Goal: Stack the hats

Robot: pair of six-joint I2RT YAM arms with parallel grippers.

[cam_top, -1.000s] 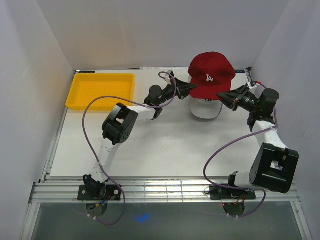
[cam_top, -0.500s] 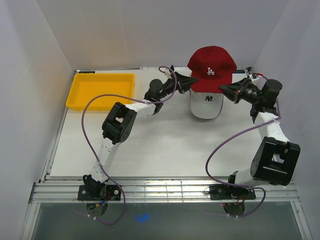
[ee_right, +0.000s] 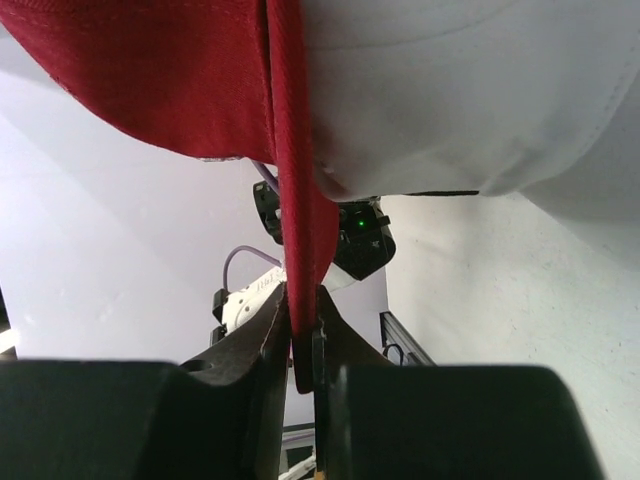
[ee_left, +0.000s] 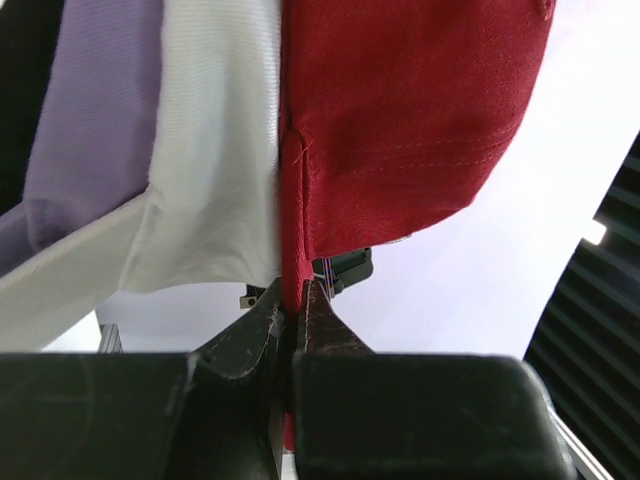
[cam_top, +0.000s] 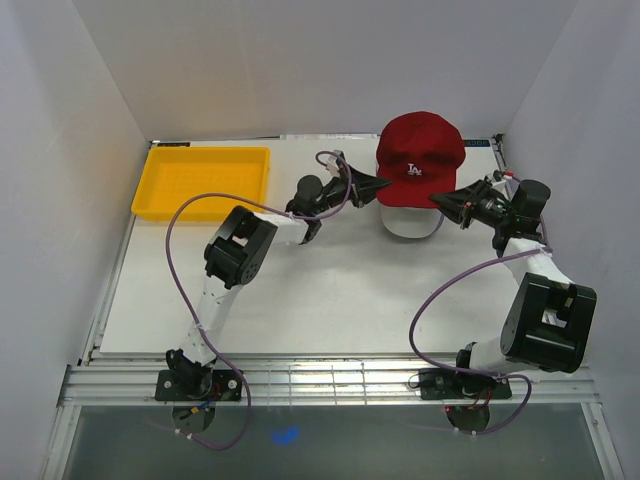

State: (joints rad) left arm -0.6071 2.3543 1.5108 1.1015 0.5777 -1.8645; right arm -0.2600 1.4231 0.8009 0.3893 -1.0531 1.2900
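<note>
Top view: one readable mark. Red cap (cam_top: 421, 150), front of crown, just above the brim: white logo (cam_top: 413, 171), interlocked letters "LA", white on dark red, reading roughly upright in this view. The letters are small here and the strokes blur together, so "LA" is probably right but not certain. Wrist views: cap fabric at close range only, logo out of frame, nothing legible.

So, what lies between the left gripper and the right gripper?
The dark red LA cap, pinched at its edge by the left gripper and right gripper; a white cap shows under it, in the top view.
</note>
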